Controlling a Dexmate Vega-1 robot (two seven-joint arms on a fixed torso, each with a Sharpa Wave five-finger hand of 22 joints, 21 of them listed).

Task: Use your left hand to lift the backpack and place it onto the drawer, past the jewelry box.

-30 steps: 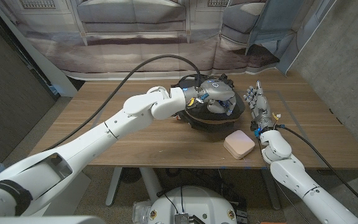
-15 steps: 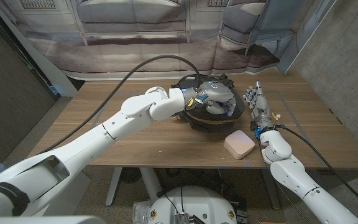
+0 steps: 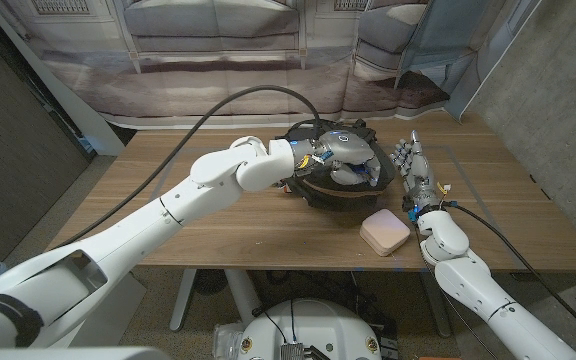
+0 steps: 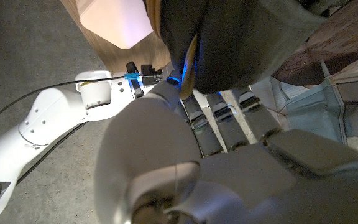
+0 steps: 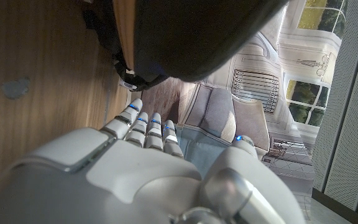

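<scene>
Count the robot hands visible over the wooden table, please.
2. The white left hand rests on the dark round backpack at the table's middle; the white right hand stands beside the backpack, behind the pale pink square jewelry box.

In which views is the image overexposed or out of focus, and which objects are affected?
Left wrist view: the jewelry box is blown out to pale glare, and the left hand is close and soft. Right wrist view: the right hand is blurred and the backpack is nearly black. Head view: evenly lit and sharp.
</scene>
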